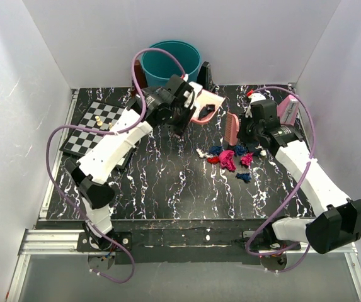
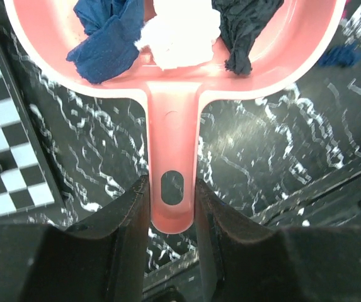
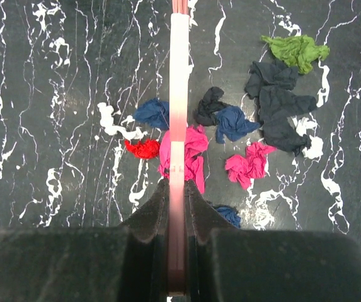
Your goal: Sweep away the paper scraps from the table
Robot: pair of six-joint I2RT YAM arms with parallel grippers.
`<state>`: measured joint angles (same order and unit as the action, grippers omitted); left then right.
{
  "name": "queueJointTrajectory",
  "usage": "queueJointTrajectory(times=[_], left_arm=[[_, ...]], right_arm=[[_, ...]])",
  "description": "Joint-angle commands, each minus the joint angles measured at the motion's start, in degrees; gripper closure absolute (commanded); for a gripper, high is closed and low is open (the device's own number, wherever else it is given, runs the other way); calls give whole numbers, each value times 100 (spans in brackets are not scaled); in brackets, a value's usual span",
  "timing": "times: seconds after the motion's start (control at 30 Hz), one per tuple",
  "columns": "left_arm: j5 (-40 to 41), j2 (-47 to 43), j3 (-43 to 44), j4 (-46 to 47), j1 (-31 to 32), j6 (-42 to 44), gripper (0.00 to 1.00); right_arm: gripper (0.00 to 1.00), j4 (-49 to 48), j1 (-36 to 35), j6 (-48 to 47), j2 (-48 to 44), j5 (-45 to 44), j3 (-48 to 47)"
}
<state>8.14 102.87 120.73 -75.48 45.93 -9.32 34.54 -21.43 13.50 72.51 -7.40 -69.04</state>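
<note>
My left gripper (image 2: 171, 189) is shut on the handle of a pink dustpan (image 2: 174, 82), held above the table near the bucket; it also shows in the top view (image 1: 206, 108). Blue, white and dark paper scraps (image 2: 167, 31) lie in the pan. My right gripper (image 3: 176, 189) is shut on a thin pink brush (image 3: 179, 94), seen edge-on; in the top view the brush (image 1: 232, 128) stands upright. Loose paper scraps (image 3: 243, 132) in blue, magenta, red, green and dark lie on the marbled black table (image 1: 167, 189) below it, also seen in the top view (image 1: 230, 157).
A teal bucket (image 1: 171, 60) stands at the back, behind the dustpan. A chessboard (image 1: 95, 129) with small pieces lies at the left. A pink box (image 1: 288, 108) stands at the right back. White walls close in the sides.
</note>
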Motion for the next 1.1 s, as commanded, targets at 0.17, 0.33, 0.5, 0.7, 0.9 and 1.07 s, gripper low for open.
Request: queueJointTrajectory(times=[0.17, 0.33, 0.5, 0.7, 0.9, 1.07], left_arm=[[-1260, 839, 2199, -301, -584, -148, 83], [-2149, 972, 2517, 489, -1252, -605, 86], [-3219, 1007, 2298, 1551, -1964, -1456, 85], [-4951, 1498, 2070, 3808, -2413, -3248, 86], [-5806, 1736, 559, 7508, -2668, -6401, 86], [-5614, 1973, -496, 10216, -2861, -8714, 87]], right_arm=[[99, -528, 25, 118, -702, 54, 399], [99, -537, 25, 118, -853, 159, 444], [99, -545, 25, 144, -949, 257, 549], [99, -616, 25, 144, -1011, 239, 672], [99, -642, 25, 171, -1055, 335, 707], [99, -633, 25, 145, -1142, 362, 742]])
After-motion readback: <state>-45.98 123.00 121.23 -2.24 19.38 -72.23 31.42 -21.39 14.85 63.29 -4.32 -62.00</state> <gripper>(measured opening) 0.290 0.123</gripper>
